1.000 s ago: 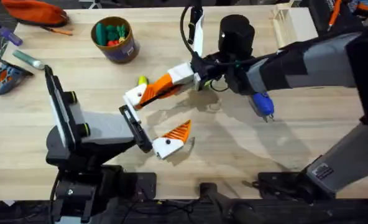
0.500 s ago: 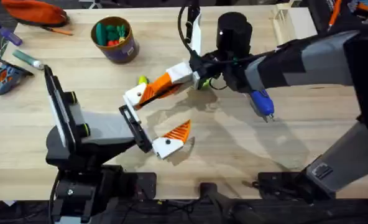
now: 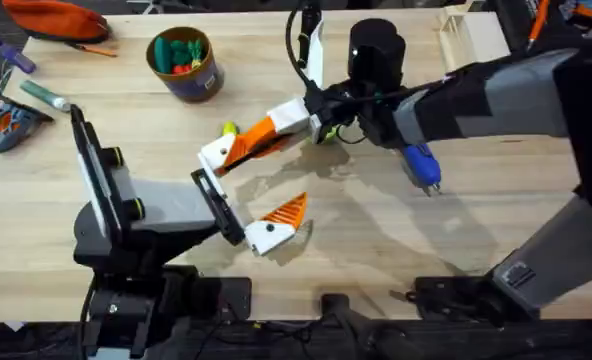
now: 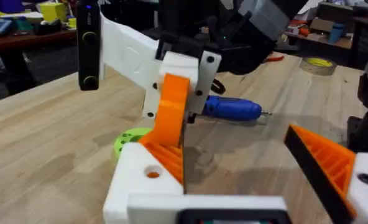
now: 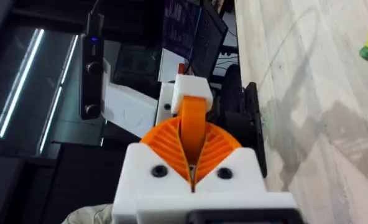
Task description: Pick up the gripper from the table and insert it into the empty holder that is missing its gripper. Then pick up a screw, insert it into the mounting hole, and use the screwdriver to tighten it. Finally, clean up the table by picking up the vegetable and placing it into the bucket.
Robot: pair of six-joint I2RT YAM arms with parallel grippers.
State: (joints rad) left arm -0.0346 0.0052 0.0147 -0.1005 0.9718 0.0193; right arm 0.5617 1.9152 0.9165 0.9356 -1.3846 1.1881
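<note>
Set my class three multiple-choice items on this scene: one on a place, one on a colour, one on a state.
1. Where on the table does the bucket stand?
A. far left part
B. near right corner
C. between the arm bases

2. What colour is the screwdriver?
A. red
B. blue
C. white

3. What is the right gripper doing?
A. open above the bucket
B. shut on nothing
C. shut on the screwdriver

Answers:
1 A, the overhead view shows it far from the bases on the left arm's side.
2 B, its body lies blue on the wood.
3 B, its ribbed pads meet with nothing between them.
</note>
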